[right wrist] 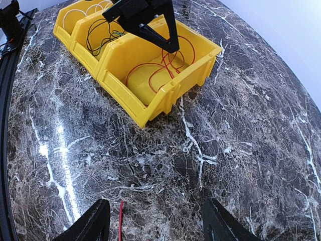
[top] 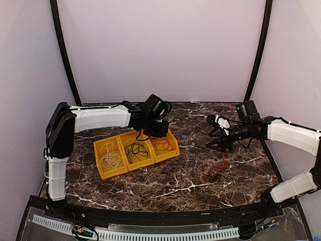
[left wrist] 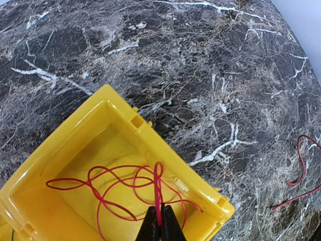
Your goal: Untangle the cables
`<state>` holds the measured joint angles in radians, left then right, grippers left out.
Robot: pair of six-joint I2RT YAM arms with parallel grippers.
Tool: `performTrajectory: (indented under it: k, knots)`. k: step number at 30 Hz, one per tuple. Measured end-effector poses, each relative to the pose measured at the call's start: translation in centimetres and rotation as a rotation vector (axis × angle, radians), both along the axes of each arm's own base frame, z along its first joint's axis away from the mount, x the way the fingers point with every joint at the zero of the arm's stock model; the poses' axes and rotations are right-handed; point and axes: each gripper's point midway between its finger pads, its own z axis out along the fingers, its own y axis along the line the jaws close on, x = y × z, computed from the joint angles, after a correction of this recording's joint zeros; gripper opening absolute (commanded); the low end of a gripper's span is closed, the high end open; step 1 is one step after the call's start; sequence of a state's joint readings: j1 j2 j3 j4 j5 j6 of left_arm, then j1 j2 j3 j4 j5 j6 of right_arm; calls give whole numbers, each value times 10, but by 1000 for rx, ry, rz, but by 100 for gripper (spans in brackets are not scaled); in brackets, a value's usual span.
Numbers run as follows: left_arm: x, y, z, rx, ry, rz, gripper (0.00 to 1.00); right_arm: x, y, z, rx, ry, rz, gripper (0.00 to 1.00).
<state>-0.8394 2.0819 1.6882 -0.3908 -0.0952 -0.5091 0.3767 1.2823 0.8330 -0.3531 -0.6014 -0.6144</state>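
Note:
A yellow three-compartment bin (top: 108,173) holds a white cable (top: 111,159) on the left, a black cable (top: 135,150) in the middle and a red cable (top: 161,144) on the right. My left gripper (left wrist: 160,221) is shut on a strand of the red cable (left wrist: 120,187) inside the right compartment; it also shows from the right wrist view (right wrist: 169,44). A second red wire (top: 216,164) lies loose on the table, also seen in the left wrist view (left wrist: 301,170). My right gripper (right wrist: 155,226) is open and empty above that wire's end (right wrist: 121,216).
The bin's rim (left wrist: 190,175) stands just right of my left fingers. Dark marble table (top: 190,181) stretches between the bin and the right arm. The black frame edge (top: 150,216) runs along the front.

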Motion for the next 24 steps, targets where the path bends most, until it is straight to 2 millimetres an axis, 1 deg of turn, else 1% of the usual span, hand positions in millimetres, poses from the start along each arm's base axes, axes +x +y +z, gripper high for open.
performTrajectory:
  k: [5, 7, 8, 9, 10, 12, 15, 24]
  knots:
    - [-7, 9, -8, 36, 44, 17, 0, 0, 0, -4, -7, 12, 1, 65]
    - [-9, 10, -10, 41, 53, 20, 6, -1, 0, -5, -9, 17, 2, 65]
    - [-9, 11, -10, 42, 57, 22, 17, 0, 0, -6, -10, 17, 3, 65]
    - [-9, 11, -10, 42, 59, 21, 21, -1, 0, -7, -11, 20, 3, 65]
    - [-10, 11, -11, 41, 61, 22, 27, -1, 0, -8, -13, 24, 3, 65]
    - [-10, 11, -11, 45, 62, 19, 33, -1, 0, -9, -15, 29, 4, 65]
    - [-9, 14, -10, 60, 60, 35, 39, -1, 0, -10, -16, 32, 3, 66]
    - [-6, 26, -3, 109, 34, 67, 48, 4, -5, -14, -47, 24, -31, 67]
